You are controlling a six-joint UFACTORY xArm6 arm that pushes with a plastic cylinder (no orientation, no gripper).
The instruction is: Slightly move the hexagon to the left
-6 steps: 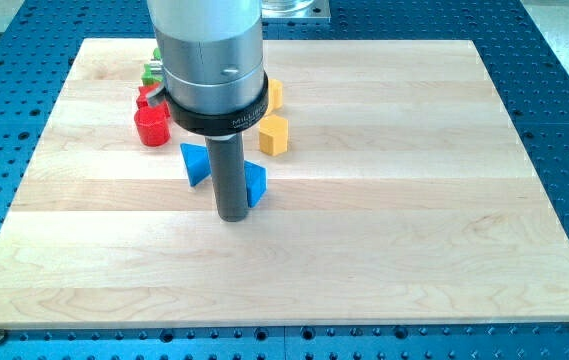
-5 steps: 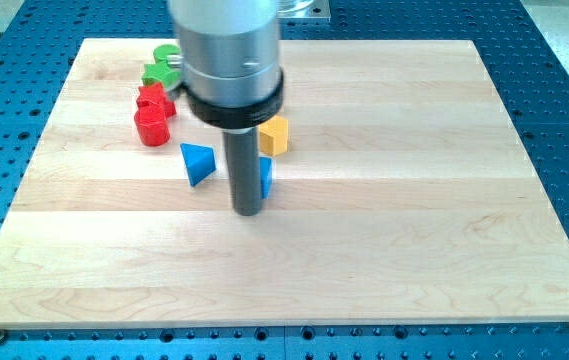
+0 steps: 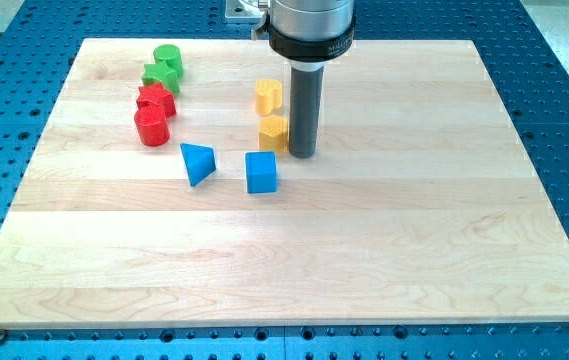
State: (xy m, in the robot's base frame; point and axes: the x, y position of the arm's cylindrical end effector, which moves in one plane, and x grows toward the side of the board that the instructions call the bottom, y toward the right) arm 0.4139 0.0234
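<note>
One rod, my tip [image 3: 302,154]: no fingers, plain dark rod end resting on the wooden board [image 3: 414,250].
Yellow hexagon block [image 3: 273,131]: touching the tip's left.
Blue cube [image 3: 261,172]: lower left of the tip, close by.

1. Bright, even light falls from above across the wooden board [image 3: 384,250]; the colours read cleanly.
2. Shadows are faint and short, hugging each block's base (a thin one sits beside the rod [image 3: 302,110]).
3. Soft sheen on the metal collar [image 3: 310,18].
4. Focus is sharp throughout; no visible blur or edge bending.
</note>
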